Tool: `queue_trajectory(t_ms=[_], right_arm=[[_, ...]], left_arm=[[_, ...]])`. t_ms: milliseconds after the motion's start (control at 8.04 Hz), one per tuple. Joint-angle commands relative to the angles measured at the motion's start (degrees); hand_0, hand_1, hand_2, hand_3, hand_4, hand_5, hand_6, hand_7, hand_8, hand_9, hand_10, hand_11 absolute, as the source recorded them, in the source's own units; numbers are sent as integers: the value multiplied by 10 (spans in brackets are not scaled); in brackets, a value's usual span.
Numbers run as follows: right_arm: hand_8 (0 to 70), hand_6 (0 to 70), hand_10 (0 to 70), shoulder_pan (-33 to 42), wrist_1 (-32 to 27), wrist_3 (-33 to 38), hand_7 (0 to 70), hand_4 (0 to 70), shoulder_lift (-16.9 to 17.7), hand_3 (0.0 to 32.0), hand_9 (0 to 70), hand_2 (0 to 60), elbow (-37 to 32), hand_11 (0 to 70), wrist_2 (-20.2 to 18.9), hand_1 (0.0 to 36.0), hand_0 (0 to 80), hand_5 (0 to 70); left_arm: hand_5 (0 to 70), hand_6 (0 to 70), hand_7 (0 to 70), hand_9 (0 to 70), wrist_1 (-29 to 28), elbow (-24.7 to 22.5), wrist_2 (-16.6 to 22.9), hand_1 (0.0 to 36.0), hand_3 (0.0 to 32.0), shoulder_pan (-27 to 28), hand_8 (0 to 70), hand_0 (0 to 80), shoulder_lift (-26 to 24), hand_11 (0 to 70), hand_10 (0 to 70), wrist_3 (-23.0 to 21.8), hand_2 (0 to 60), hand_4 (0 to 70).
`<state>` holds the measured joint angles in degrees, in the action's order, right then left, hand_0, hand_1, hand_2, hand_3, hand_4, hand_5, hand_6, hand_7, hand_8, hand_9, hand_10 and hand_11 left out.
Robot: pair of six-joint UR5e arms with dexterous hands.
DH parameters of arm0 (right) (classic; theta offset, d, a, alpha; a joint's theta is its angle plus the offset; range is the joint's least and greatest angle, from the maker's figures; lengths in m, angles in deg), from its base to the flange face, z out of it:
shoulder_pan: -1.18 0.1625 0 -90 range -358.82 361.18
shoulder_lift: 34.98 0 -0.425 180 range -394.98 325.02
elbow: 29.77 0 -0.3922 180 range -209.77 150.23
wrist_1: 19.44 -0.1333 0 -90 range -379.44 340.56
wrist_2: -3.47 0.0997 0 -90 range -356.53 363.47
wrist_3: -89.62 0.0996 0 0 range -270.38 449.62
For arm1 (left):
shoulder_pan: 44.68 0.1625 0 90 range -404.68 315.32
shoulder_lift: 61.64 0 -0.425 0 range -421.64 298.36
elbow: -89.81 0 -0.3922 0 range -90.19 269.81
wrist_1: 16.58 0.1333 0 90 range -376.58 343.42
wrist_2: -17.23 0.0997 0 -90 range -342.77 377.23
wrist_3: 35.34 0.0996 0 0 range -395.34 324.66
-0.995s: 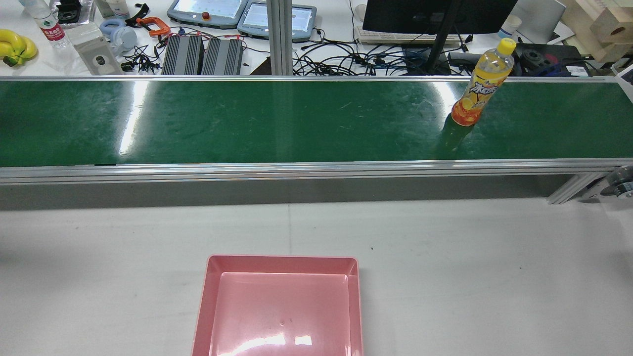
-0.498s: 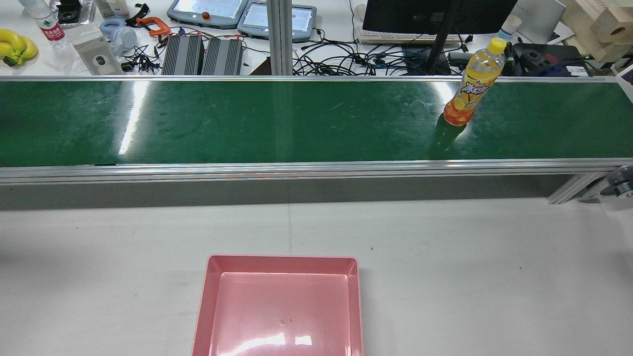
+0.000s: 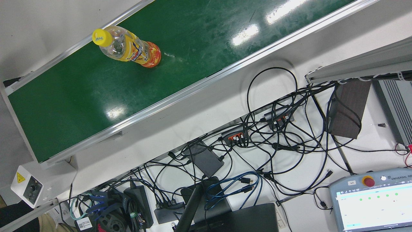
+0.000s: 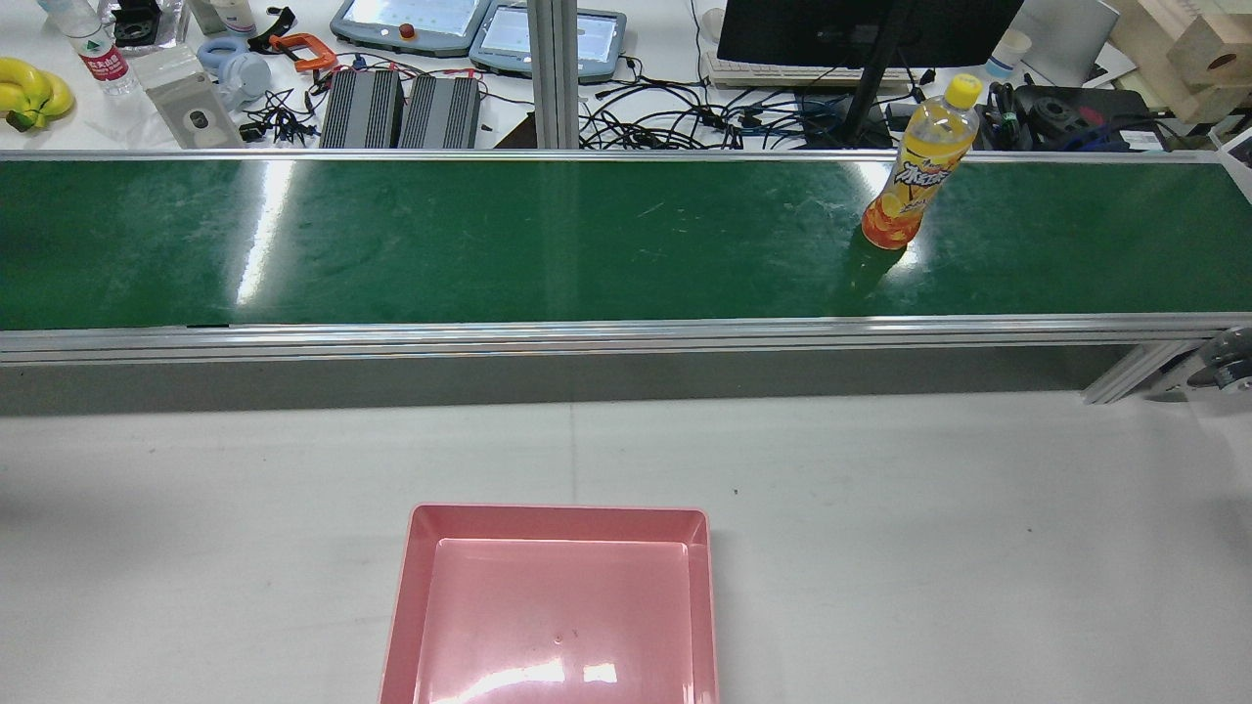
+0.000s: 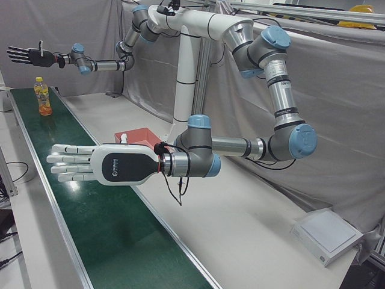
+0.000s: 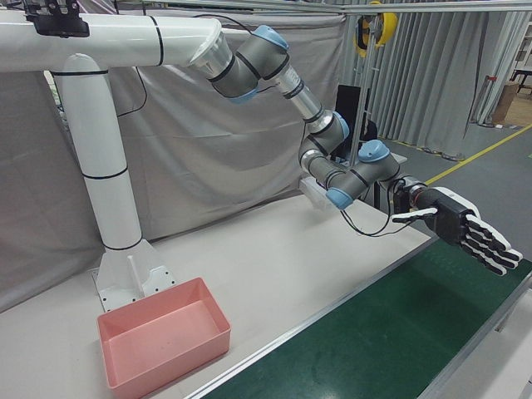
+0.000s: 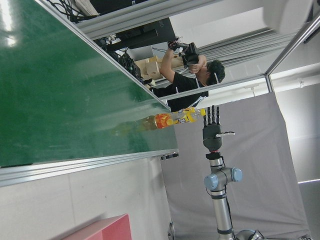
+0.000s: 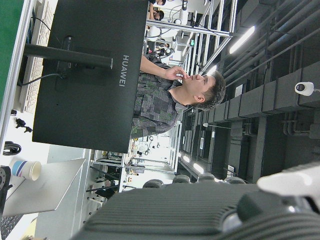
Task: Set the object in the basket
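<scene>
On the green belt [image 4: 489, 244], well toward its right end in the rear view, the bottle [image 4: 915, 176] stands upright, yellow cap on top, nothing touching it. My right hand [image 5: 27, 56] hangs in the air above and beyond the bottle, well apart from it, fingers straight and spread, holding nothing. My left hand [image 5: 90, 165] hovers on edge over the belt far down toward its other end, fingers stretched out side by side with small gaps between them, also holding nothing. From my left hand's camera I see the bottle [image 7: 175, 119] with my right hand [image 7: 212, 127] beyond it. The pink basket [image 4: 558, 510] sits on the white surface [image 4: 880, 538] on the near side of the belt, about midway along it and well apart from the bottle.
</scene>
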<state>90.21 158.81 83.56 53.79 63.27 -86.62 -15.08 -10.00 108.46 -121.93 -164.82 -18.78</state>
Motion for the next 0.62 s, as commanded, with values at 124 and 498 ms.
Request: queue_trajectory(t_ms=[124, 498], right_arm=[[0, 0, 0, 0, 0, 0, 0, 0, 0, 0, 0, 0, 0, 0, 0, 0, 0, 0], [0, 0, 0, 0, 0, 0, 0, 0, 0, 0, 0, 0, 0, 0, 0, 0, 0, 0]], left_arm=[[128, 0, 5, 0, 0, 0, 0, 93, 0, 0, 0, 623, 0, 45, 16, 0, 0, 0], [126, 0, 6, 0, 0, 0, -1, 92, 0, 0, 0, 622, 0, 42, 14, 0, 0, 0]])
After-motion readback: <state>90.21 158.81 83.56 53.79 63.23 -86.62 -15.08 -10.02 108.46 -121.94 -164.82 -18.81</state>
